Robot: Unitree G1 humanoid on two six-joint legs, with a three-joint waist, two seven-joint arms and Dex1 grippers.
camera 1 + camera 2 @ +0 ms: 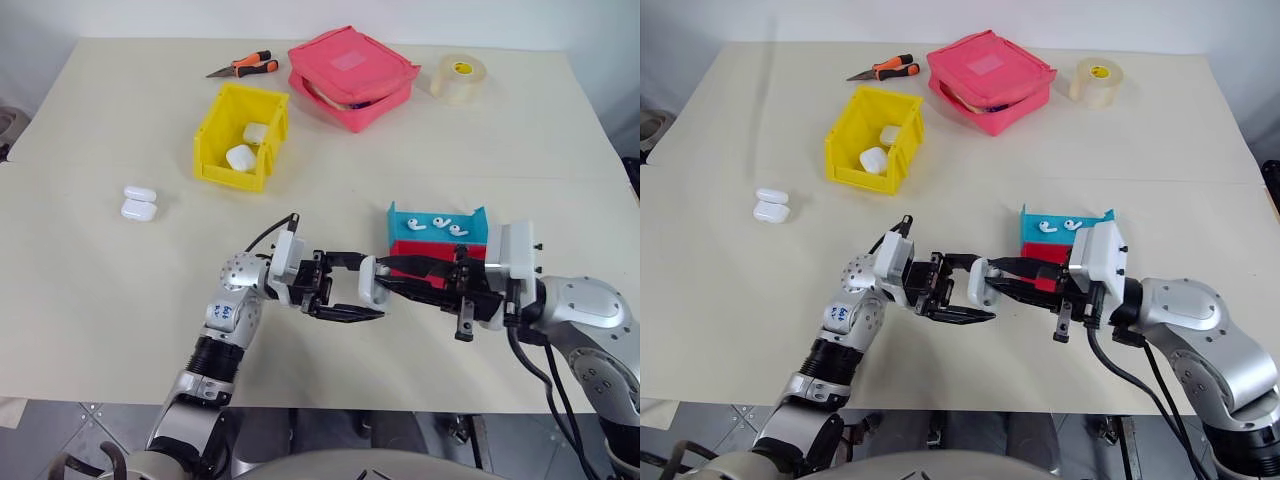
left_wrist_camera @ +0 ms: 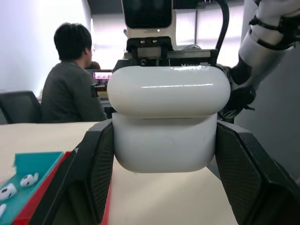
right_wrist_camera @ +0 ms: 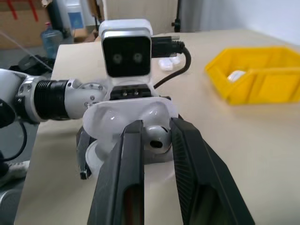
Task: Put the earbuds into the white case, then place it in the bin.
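Two cases (image 1: 248, 146) in bin (image 1: 215, 142), three earbuds (image 1: 437, 224) in tray (image 1: 400, 222)

Yellow bin (image 1: 240, 135), white case (image 2: 166, 122)

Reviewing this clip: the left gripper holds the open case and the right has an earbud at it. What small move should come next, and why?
Probably ease the right gripper a little further in, then release. Its fingers pinch an earbud right at the mouth of the white case, which the left gripper clamps with its lid up. The earbud does not look seated yet.
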